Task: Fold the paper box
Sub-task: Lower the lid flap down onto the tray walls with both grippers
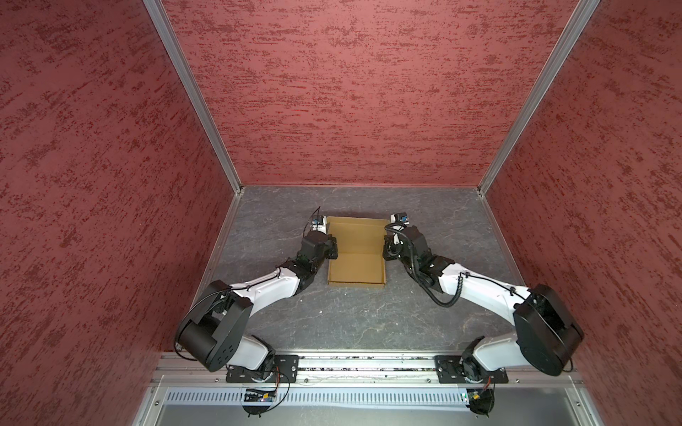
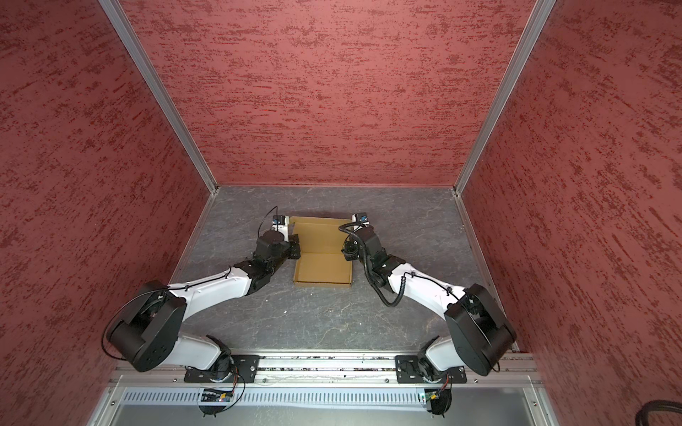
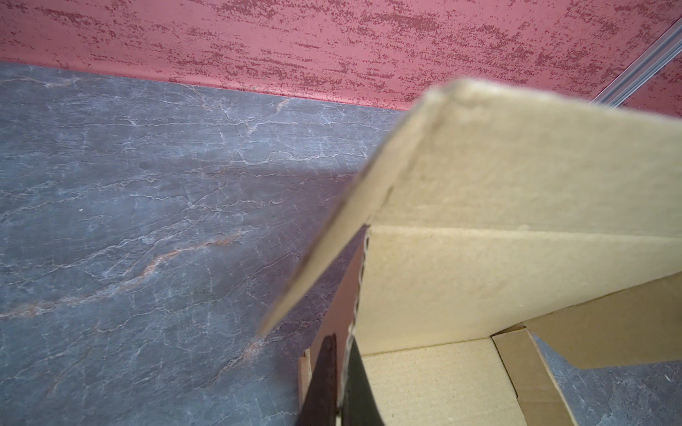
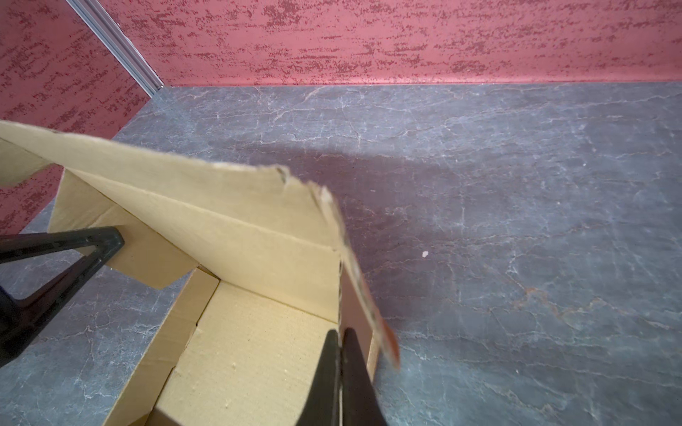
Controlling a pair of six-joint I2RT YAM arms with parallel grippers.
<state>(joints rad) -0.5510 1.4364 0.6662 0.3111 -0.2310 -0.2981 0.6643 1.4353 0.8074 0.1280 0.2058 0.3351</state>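
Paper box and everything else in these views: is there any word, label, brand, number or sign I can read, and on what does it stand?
Readable text: none in any view.
paper box: plain tan cardboard, no print on the faces shown.
blue part on the left wrist and blue part on the right wrist: too small to read.
circuit board under the rail: too small to read.

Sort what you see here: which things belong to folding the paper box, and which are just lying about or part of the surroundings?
Part of the job:
- paper box, partly folded
- left gripper, shut on one side wall
- right gripper, shut on the opposite wall

Just there:
- grey table
- red walls
- white crumb on the table
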